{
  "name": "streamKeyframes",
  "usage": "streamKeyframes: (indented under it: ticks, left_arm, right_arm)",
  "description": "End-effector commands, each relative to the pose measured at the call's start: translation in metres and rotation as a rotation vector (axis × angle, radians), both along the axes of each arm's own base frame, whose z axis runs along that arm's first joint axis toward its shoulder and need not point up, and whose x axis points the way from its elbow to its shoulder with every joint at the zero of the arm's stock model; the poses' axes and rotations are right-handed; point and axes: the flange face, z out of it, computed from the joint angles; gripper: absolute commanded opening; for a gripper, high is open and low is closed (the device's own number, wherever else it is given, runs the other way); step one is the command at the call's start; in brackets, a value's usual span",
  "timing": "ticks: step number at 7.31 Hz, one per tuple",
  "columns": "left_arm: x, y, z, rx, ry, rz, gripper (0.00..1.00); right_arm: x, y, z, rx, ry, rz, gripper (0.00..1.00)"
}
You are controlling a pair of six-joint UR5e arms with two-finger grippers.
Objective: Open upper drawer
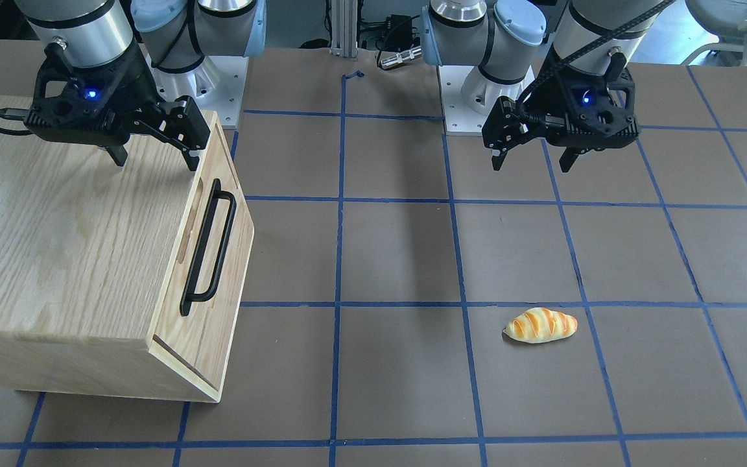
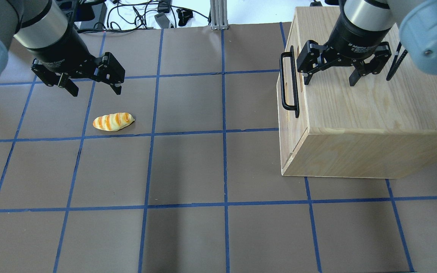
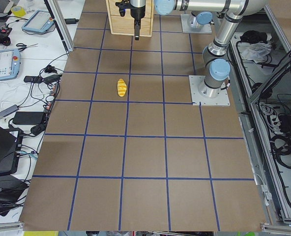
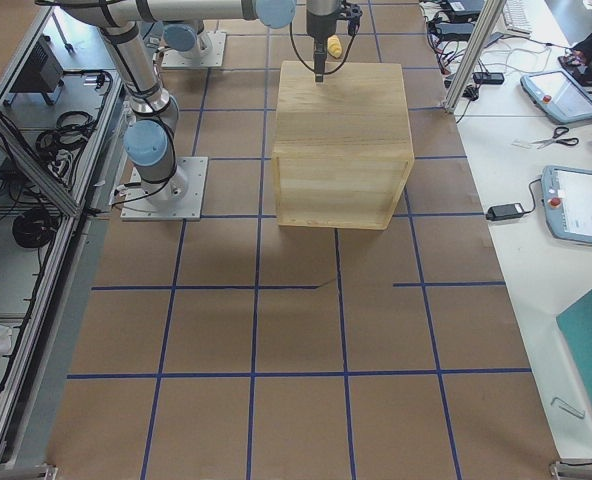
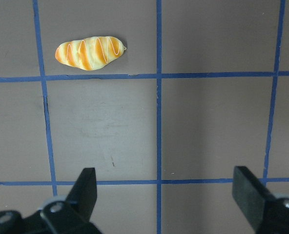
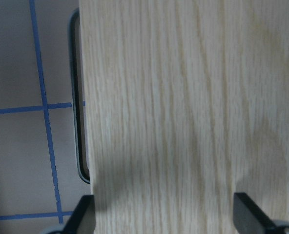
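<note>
Logged upper drawer closed, flush in cabinet front. Found right end effector spread wide, empty, above cabinet top near handle; left end effector likewise released, well apart from cabinet. Likely risks: missing handle, striking cabinet edge; dragging whole cabinet across tabletop if unbraced.

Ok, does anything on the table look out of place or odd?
Only the bread roll: it lies alone on the table near the open left gripper, far from the cabinet. Nothing looks spilled or damaged.
</note>
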Motion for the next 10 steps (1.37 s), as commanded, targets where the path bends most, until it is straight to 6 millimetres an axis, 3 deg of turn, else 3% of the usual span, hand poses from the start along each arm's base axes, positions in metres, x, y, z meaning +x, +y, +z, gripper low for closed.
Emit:
streamKeyframes:
  ticks: [1,10]
  left_arm:
    - [-0.0016,0.0026,-0.0001,-0.001,0.007,-0.001,1.0]
    - [0.0001,0.0065,-0.0054,0.008,-0.004,0.014,1.0]
  right_arm:
    - [0.0004,0.0001,0.0,0.0,-0.001,0.001,1.0]
    - [0.0004,0.0001,0.0,0.0,-0.001,0.001,1.0]
